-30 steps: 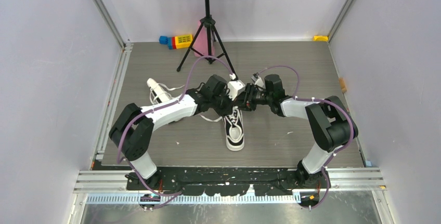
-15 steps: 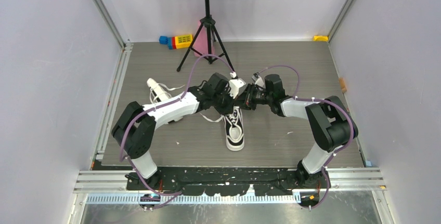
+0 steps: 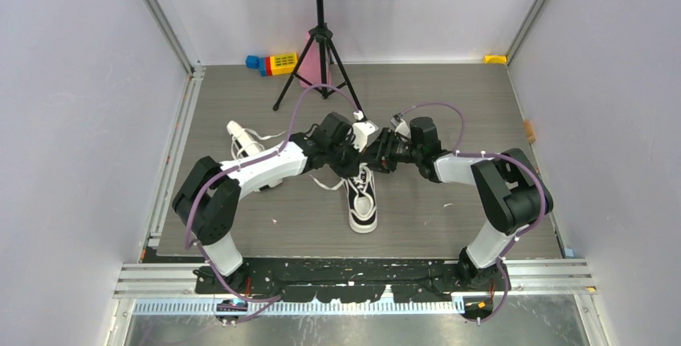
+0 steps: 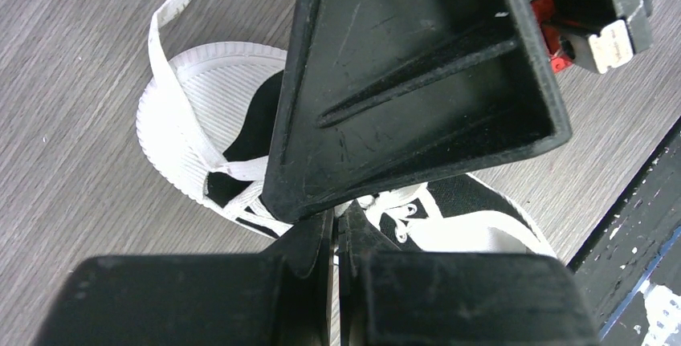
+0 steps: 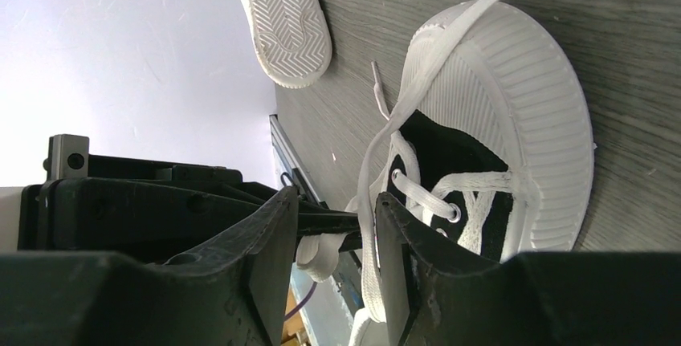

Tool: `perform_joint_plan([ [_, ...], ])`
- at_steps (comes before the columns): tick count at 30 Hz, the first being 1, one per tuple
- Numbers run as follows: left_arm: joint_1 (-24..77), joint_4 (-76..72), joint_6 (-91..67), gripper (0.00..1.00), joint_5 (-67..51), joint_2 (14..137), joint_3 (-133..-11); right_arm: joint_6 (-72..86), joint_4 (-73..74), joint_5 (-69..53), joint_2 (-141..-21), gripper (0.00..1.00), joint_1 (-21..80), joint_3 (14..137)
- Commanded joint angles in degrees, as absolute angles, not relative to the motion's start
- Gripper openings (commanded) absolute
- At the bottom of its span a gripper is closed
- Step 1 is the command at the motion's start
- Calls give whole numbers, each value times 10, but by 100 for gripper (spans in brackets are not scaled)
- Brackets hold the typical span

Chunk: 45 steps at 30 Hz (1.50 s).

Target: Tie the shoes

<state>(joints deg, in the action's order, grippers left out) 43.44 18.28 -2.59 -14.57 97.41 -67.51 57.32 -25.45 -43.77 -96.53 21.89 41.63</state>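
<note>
A grey wood-grain table fills the overhead view. The left arm and right arm reach in from 6 o'clock and meet nose to nose at the centre, probably because handing a lace across takes both. A music stand stands at 12 o'clock, with toy blocks at 11 o'clock.

The centre sneaker sits upright directly under the wrists, its white toe cap pointing to 12 o'clock. The second sneaker lies on its side toward 9 o'clock, well apart, with its sole showing.

The left gripper has its fingers pressed together, apparently pinching the lace just above the centre sneaker's eyelets. The right gripper is spread. Its fingers straddle the left gripper's tips and a taut run of that lace, seemingly ready to take it over.

Compared with a second ago, both wrists are in much the same place. Neither shoe has shifted.
</note>
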Motion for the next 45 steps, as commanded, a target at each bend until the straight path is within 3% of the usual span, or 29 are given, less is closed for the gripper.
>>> perform_joint_plan([
  [1, 424, 143, -26, 0, -141, 977, -698, 592, -315, -494, -963, 45, 228, 399],
  [8, 415, 141, -30, 0, -155, 978, -696, 611, -341, -501, -967, 35, 226, 391],
  [14, 411, 137, -33, 0, -163, 981, -697, 614, -342, -505, -967, 39, 227, 391],
  [25, 410, 110, -38, 0, -226, 987, -691, 638, -371, -509, -984, 39, 227, 394],
  [38, 412, 106, -46, 0, -226, 998, -703, 669, -402, -510, -997, 27, 229, 398],
  [45, 413, 107, -45, 0, -215, 997, -704, 678, -410, -512, -1000, 8, 229, 398],
])
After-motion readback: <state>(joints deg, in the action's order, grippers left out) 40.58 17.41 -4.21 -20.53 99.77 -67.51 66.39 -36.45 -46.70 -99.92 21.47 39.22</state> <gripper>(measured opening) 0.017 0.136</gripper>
